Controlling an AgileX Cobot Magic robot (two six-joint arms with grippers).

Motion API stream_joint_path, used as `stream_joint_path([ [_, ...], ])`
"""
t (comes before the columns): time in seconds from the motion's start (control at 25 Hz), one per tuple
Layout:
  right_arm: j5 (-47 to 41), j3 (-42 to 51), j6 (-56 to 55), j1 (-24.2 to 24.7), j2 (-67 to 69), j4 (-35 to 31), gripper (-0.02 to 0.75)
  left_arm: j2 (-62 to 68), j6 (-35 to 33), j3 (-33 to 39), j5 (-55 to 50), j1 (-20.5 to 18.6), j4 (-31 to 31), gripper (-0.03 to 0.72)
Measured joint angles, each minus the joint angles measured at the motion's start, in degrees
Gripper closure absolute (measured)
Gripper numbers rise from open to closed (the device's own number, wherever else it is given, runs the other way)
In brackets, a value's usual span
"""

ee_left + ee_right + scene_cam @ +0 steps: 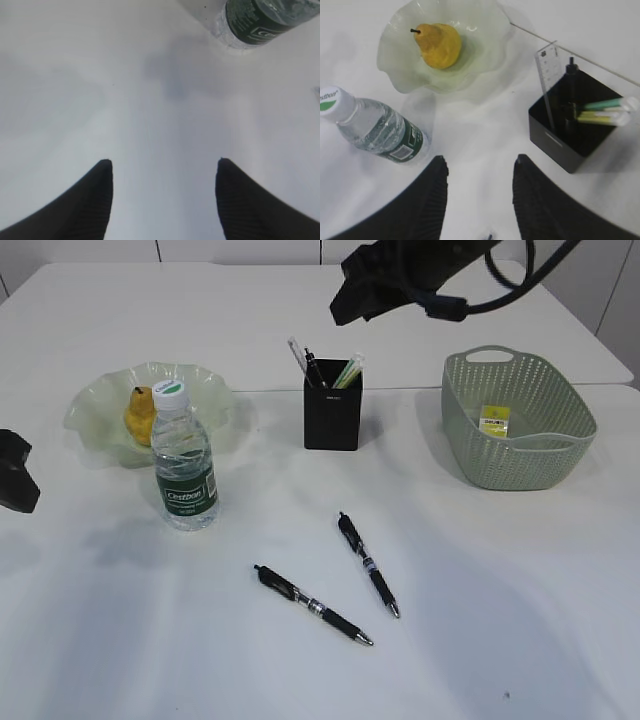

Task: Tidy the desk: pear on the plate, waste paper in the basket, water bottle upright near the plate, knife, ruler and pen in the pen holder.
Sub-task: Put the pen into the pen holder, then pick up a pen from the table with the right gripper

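Observation:
A yellow pear (140, 412) (439, 45) lies on the wavy pale-green glass plate (95, 405) (395, 57). The water bottle (185, 465) (375, 127) (265, 20) stands upright just in front of the plate. The black pen holder (332, 418) (560, 140) holds a clear ruler (547, 75), a black pen (571, 87) and green and yellow sticks; I cannot tell which is the knife. Two black pens (312, 604) (368, 564) lie on the table. Yellow waste paper (494, 421) sits in the basket (560, 455). My left gripper (162, 165) and right gripper (480, 162) are open and hold nothing.
The left gripper's black body (15, 470) hovers at the table's left edge. The right arm (400, 280) hangs high above the pen holder. A seam between two tabletops (270, 390) runs behind the holder and basket.

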State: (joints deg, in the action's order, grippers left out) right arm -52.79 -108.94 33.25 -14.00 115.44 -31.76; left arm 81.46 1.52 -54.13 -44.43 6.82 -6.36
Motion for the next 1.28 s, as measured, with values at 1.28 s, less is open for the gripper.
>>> stream_joint_path([
  [1.28, -9.1, 13.8, -35.0, -17.6, 7.1, 35.4, 0.384, 0.0, 0.0, 0.0, -2.7, 0.0, 0.0, 0.232],
])
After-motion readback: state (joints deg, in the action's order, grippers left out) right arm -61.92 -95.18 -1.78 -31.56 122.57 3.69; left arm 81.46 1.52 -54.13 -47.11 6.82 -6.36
